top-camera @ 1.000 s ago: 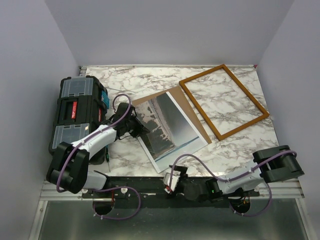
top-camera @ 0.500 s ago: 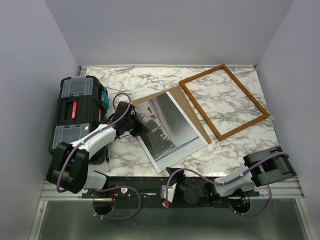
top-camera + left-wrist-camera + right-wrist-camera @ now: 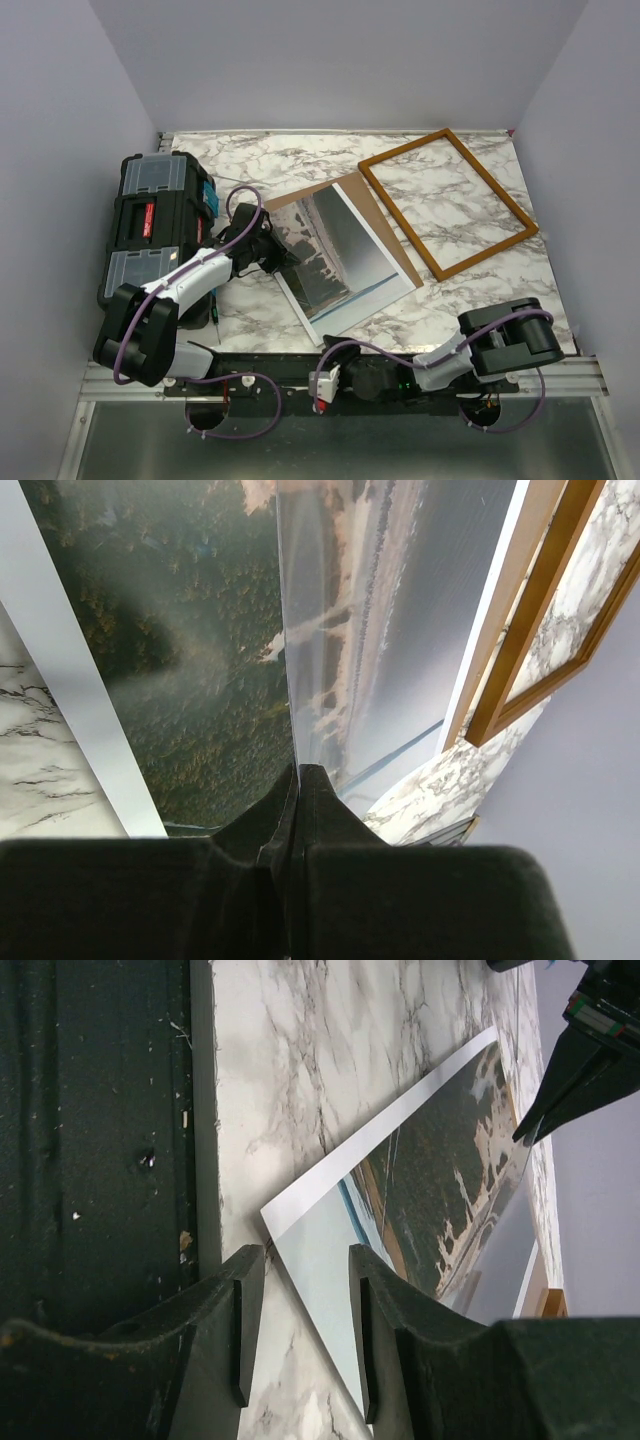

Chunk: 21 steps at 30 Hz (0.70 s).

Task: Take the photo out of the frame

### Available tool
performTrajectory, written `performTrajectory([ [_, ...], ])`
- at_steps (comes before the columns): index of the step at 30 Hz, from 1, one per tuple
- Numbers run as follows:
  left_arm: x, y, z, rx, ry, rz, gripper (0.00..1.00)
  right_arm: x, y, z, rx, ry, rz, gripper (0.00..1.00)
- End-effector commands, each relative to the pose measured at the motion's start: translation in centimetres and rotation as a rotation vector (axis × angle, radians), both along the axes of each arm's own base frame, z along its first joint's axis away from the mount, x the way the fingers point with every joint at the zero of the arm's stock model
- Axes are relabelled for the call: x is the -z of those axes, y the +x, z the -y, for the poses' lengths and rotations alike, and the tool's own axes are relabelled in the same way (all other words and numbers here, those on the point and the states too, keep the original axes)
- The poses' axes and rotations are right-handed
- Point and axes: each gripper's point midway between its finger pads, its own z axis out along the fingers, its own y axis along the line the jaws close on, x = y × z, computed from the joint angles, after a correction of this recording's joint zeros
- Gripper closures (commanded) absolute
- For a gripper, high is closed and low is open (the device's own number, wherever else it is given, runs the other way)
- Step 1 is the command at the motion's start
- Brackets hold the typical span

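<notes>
The photo [image 3: 350, 260] lies flat on the marble table [image 3: 300, 160], over the brown backing board [image 3: 512, 590]. It is already outside the frame [image 3: 398, 221], which rests just beside the board's far right. The photo's long axis runs from the far side toward the near edge, slanting right. The left gripper [image 3: 268, 250] is on its left long edge, fingers pinched tight on what looks like a thin clear sheet [image 3: 380, 630] covering the print. The right gripper [image 3: 300, 1260] is half-spread and empty at the table's near edge, facing the photo's near corner. It is probably the better-placed arm for taking the print.
</notes>
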Motion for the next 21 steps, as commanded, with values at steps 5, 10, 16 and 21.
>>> performTrajectory([
  [5, -0.8, 0.1, 0.3, 0.025, -0.016, 0.011, 1.0, 1.8, -0.5, -1.9, -0.084, -0.086, 0.007, 0.59],
  [10, -0.9, 0.1, 0.2, 0.023, -0.014, 0.013, 1.0, 2.3, -0.4, -1.4, -0.091, -0.116, 0.013, 0.58],
  [16, -0.8, 0.1, 0.3, 0.02, -0.015, 0.011, 1.0, 3.7, 0.5, -1.4, -0.079, -0.2, 0.087, 0.58],
  [21, -0.8, 0.0, 0.1, 0.015, -0.009, 0.012, 1.0, 4.6, 1.6, -1.2, -0.05, -0.262, 0.166, 0.6],
])
